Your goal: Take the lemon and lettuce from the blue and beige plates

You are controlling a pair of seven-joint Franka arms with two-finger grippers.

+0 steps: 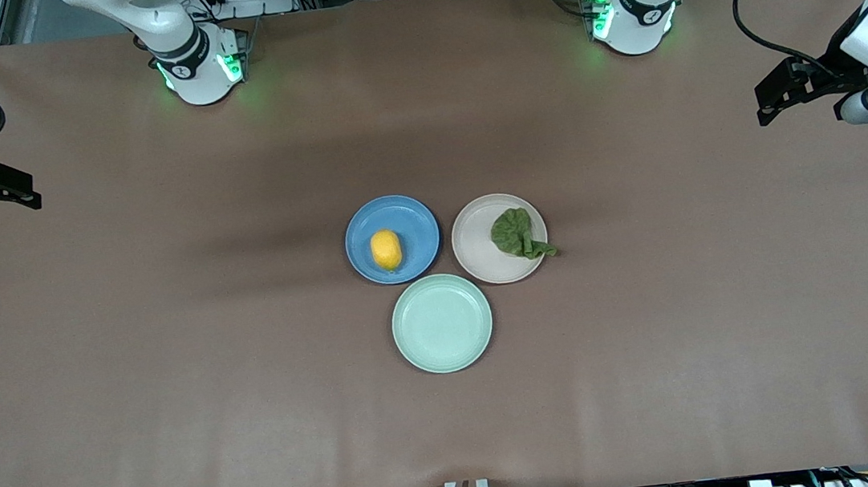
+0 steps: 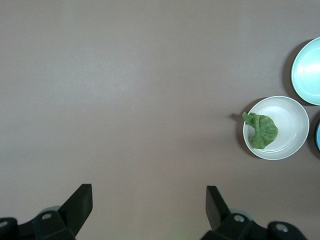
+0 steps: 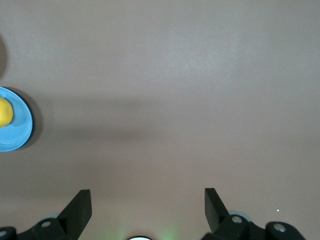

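1. While both my arms wait at the table's ends, my left gripper (image 2: 147,207) and right gripper (image 3: 147,207) are spread and empty.
2. Lemon (image 1: 386,249) lies on the blue plate (image 1: 407,218).
3. Lettuce (image 1: 518,235) lies on the beige plate (image 1: 474,243), tail over its rim.

Left wrist view. Bare brown bench (image 2: 130,90) fills most of the frame. The left gripper (image 2: 149,205) hangs over it, jaws spread wide, two black fingertips (image 2: 80,202) showing with only bench surface between them; nothing held.

Well apart from the gripper sits the beige plate (image 2: 287,132), seen whole, looking nearly white here. The lettuce (image 2: 262,130) lies in it, a wrinkled green leaf set toward one side, its narrow tip reaching onto the rim.

Just beside the beige plate, a pale mint-green plate (image 2: 309,70) is cut off by the frame edge. A sliver of the blue plate (image 2: 318,137) shows at the edge, close to the beige one.
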